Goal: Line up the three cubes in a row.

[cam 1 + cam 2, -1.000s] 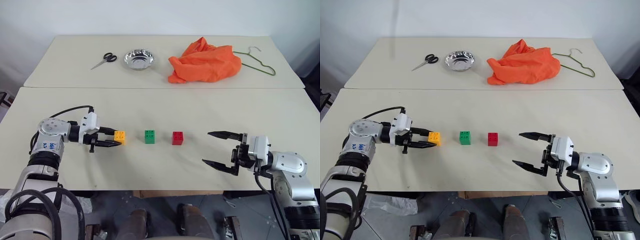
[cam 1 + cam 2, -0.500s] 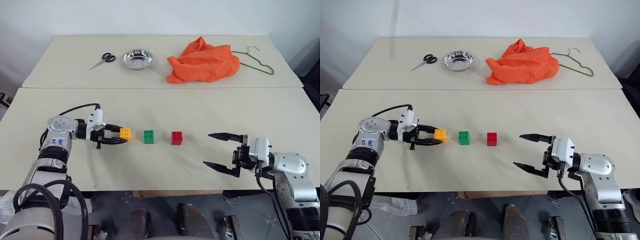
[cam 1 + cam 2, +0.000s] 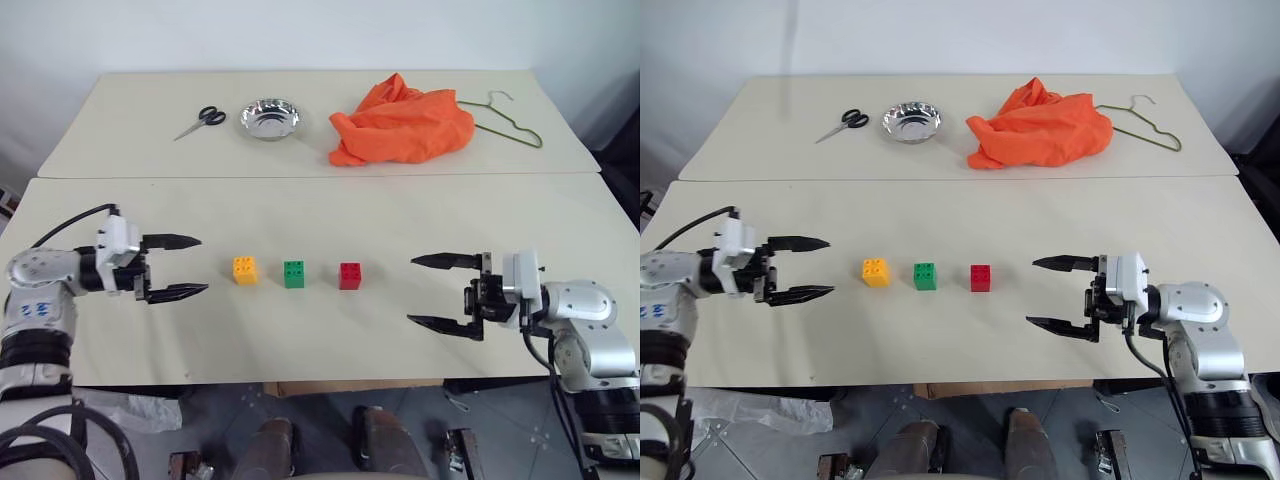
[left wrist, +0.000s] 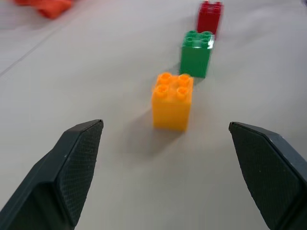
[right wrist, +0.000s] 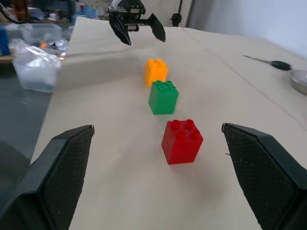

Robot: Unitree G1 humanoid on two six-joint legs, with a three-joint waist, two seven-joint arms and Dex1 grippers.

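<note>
Three cubes sit in a row at the frame's centre on my worktop (image 3: 320, 340): orange-yellow cube (image 3: 244, 270), green cube (image 3: 294, 273), red cube (image 3: 350, 275), each apart from its neighbour. My left end effector (image 3: 176, 267) is spread, empty, left of the yellow one. My right end effector (image 3: 436, 292) is spread, empty, right of the red.

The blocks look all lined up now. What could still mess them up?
The left gripper hangs open, level with the yellow cube; a swing toward it might knock that cube into the green cube. The right gripper faces the red cube, so a forward nudge may push the row crooked.
</note>
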